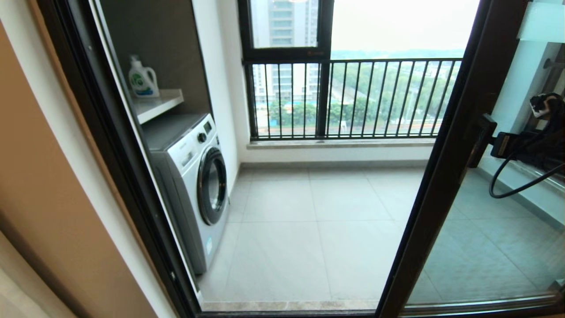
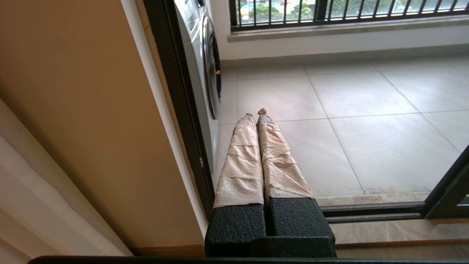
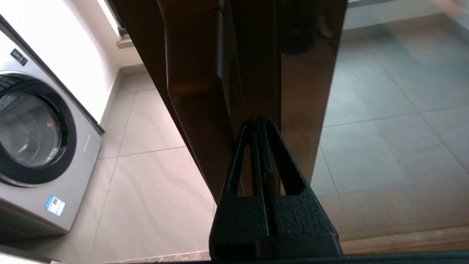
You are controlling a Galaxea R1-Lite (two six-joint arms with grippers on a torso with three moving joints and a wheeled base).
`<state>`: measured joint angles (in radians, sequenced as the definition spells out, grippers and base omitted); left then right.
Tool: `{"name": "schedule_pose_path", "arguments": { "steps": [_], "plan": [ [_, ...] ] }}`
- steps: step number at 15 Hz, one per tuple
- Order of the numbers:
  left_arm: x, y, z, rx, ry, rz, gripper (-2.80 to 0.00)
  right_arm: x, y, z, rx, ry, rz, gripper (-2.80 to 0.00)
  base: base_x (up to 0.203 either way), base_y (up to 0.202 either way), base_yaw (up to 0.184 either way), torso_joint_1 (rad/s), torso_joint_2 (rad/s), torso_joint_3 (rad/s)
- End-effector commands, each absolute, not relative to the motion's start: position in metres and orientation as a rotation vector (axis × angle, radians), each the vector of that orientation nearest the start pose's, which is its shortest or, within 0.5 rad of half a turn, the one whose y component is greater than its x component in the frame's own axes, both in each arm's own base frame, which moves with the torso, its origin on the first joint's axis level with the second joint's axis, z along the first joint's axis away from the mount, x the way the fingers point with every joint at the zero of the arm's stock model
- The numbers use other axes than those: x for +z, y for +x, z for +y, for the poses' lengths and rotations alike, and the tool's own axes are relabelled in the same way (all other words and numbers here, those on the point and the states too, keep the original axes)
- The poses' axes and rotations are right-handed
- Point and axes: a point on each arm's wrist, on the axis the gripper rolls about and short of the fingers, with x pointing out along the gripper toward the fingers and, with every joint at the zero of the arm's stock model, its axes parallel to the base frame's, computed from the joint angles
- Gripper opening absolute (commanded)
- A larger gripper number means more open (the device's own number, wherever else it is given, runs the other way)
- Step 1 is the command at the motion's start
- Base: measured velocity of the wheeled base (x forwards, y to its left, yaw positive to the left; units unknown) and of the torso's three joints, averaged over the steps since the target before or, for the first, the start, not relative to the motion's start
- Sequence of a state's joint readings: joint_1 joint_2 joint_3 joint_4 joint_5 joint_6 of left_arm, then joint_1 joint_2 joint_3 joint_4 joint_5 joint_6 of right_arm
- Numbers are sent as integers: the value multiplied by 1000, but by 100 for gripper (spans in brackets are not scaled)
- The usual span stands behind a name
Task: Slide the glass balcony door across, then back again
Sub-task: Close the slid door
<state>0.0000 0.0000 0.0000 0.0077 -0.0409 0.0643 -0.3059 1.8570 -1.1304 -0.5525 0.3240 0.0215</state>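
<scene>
You've got one glass balcony door (image 1: 446,176) slid most of the way off the washing machine (image 1: 194,185), leaving a wide gap of bare tile between that machine and the door's dark frame edge. Right gripper (image 3: 258,123) is clenched, tips pressed against the door frame by the handle (image 1: 481,139). Left gripper (image 2: 256,115) is clenched on nothing, held level on the room side of the doorway.

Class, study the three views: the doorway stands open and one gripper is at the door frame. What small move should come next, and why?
Probably push sideways: the right gripper, fingers shut, sits against the glass balcony door by its bar handle. The opening to the washing machine is wide, so sliding the door toward it would close it. The left gripper idles, shut.
</scene>
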Motion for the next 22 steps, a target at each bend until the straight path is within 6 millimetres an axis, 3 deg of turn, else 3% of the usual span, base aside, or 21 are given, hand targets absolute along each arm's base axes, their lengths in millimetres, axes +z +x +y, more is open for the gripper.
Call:
{"name": "schedule_pose_path", "arguments": {
  "steps": [1,17,22],
  "plan": [
    [74,-23,-1,-42,65,9,-280,213,348,-95,39,72,160,-280,0,0,0,0,0,0],
    [74,-23,-1,-42,64,9,-280,207,340,-42,140,55,165,-280,0,0,0,0,0,0],
    [74,-23,-1,-41,64,9,-280,208,340,-33,164,56,163,-280,0,0,0,0,0,0]
  ]
}}
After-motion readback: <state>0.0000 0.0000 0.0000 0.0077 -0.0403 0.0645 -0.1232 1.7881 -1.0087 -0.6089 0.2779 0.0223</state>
